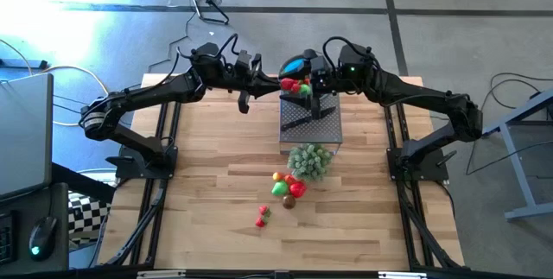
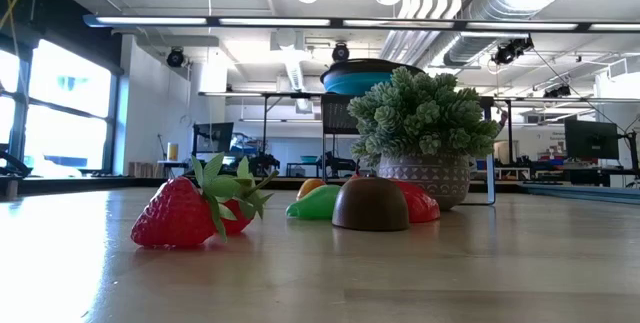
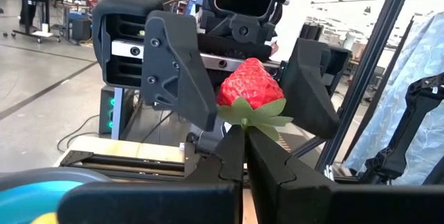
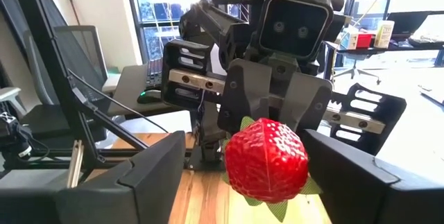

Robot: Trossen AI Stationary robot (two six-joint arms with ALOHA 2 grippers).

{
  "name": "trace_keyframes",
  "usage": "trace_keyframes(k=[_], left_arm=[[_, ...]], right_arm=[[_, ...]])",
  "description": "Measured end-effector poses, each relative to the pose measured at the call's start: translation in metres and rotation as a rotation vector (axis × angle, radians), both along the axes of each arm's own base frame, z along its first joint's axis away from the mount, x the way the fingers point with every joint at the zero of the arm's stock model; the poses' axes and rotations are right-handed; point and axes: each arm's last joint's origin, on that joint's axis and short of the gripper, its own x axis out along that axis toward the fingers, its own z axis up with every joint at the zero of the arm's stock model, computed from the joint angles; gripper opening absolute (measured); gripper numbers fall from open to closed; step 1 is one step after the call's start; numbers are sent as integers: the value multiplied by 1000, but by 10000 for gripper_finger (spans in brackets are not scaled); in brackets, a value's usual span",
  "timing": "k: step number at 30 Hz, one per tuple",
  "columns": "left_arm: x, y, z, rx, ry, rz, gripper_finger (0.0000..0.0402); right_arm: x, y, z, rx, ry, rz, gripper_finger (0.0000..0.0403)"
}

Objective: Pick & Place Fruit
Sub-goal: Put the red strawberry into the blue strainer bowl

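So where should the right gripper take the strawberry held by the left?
The strawberry's red body, across its widest part, coming from the tip end: left gripper is shut on the leafy cap, so the body juts free between right gripper's open fingers.

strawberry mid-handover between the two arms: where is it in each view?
High view: strawberry at top centre, between the two hands, beside the blue bowl.
Low view: not in it; the arms are mostly above the frame, and the strawberry on the table is a different one.
Left wrist view: centre, leaves pinched by the left hand.
Right wrist view: lower centre, between the right hand's open fingers.
Shared landmark: the blue bowl.
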Motion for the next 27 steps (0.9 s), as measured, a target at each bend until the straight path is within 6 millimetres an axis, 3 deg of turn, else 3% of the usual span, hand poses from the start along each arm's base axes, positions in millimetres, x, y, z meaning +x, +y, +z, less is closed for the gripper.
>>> trace_keyframes(k=[18,22,27], left_arm=[[0,0,-2,-18,24,4,1],[0,0,-2,-19,24,5,1],[0,1,-2,-20,25,9,1]], right_arm=[[0,0,0,-3,0,-4,145],[0,0,0,-4,0,-5,134],[0,-2,-1,-4,6,-50,148]])
